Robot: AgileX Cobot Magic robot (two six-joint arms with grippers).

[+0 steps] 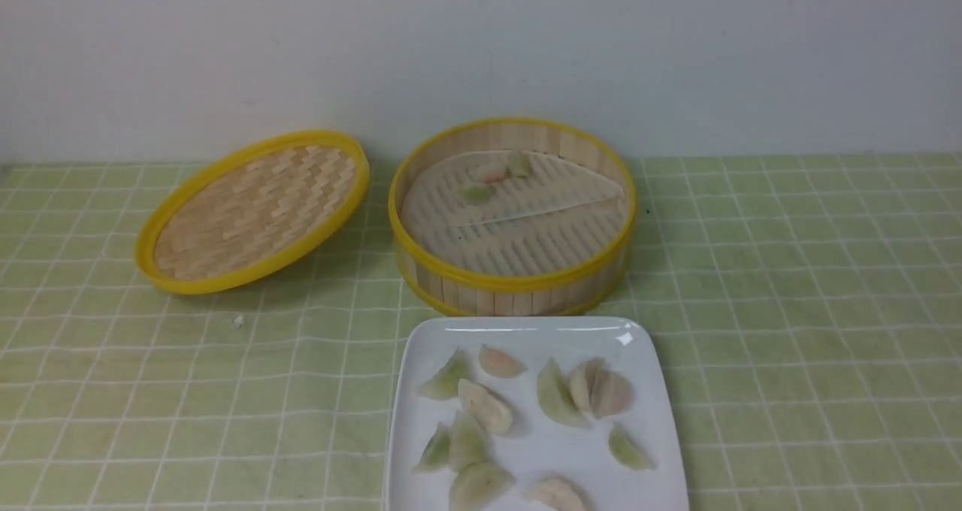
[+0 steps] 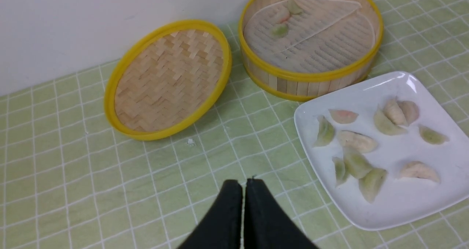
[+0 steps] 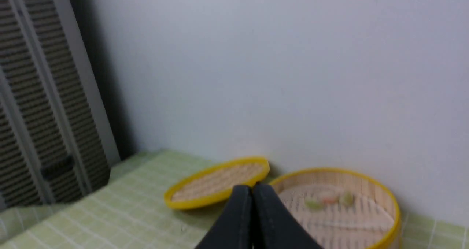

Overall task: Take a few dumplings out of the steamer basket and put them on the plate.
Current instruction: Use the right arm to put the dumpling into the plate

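Plate (image 1: 549, 451): nearest, loaded with dumplings (image 1: 485, 406).
Steamer basket (image 1: 518, 279): three more are seen inside.
Left hand (image 2: 243, 186): clenched, nothing held.
Right hand (image 3: 252, 190): clenched, nothing held.

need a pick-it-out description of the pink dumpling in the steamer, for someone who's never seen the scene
Find the round bamboo steamer basket directly behind the white plate. On its liner, toward the back wall, the pinkish dumpling lies in the middle of a small cluster. It is flanked by two green dumplings, and it is the only pinkish one in the basket.
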